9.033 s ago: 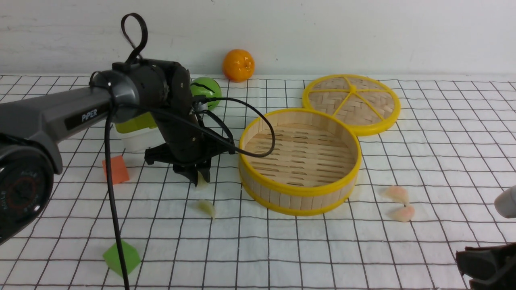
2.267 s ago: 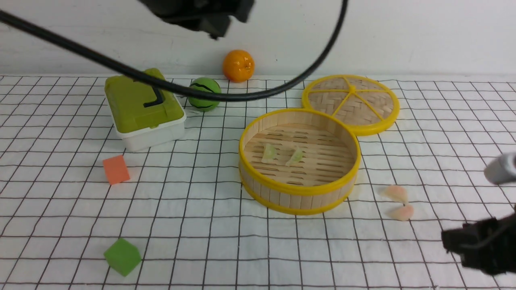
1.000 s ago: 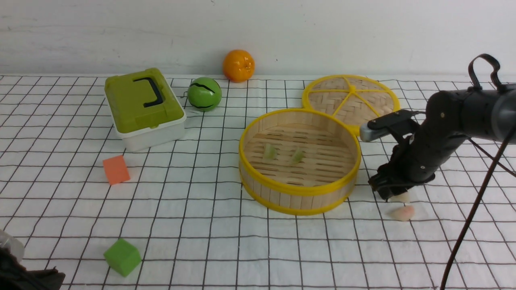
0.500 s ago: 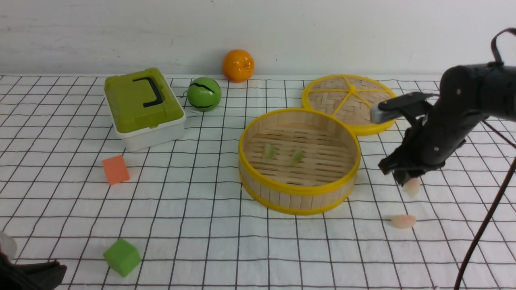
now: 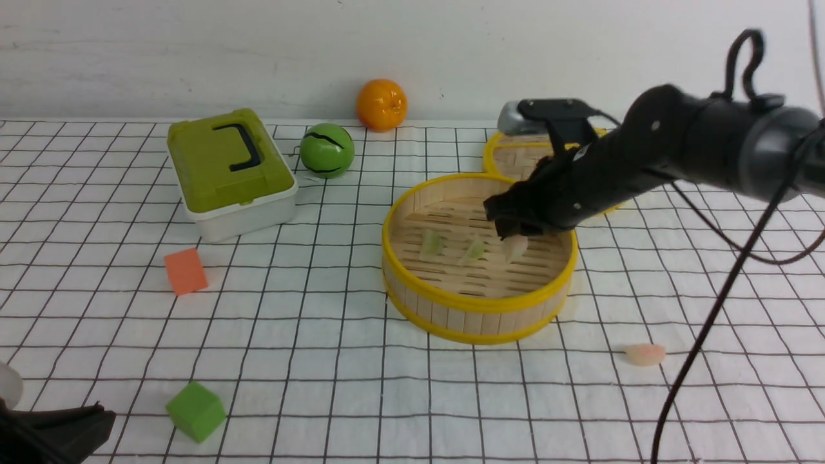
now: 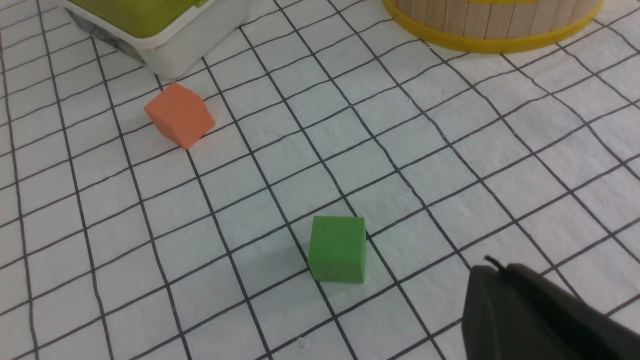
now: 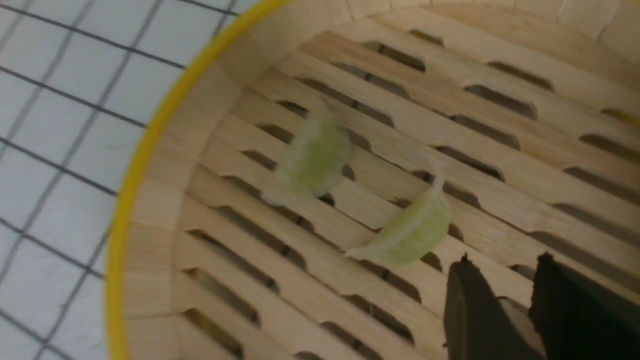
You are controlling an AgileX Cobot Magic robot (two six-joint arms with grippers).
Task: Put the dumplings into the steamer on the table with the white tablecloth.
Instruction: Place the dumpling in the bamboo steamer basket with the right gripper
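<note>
Front view: the right gripper (image 5: 512, 233) is seen clamped on a pink dumpling (image 5: 516, 247), which is held just above the slatted floor of the steamer (image 5: 477, 303), right of centre. A left green dumpling (image 5: 430, 243) and a right green dumpling (image 5: 474, 250) are noted lying on the slats beside it. The other pink dumpling (image 5: 644, 354) is found on the white tablecloth (image 5: 322, 309), near-right of the steamer and apart from it. The left gripper (image 5: 58, 430) is recorded pressed shut at the near-left corner of the surface.

White tablecloth (image 5: 290, 335) bearing steamer (image 5: 477, 320), lid (image 5: 521, 165), box (image 5: 225, 161), orange cube (image 5: 185, 270), green cube (image 5: 195, 410), pink dumpling (image 5: 644, 354).
</note>
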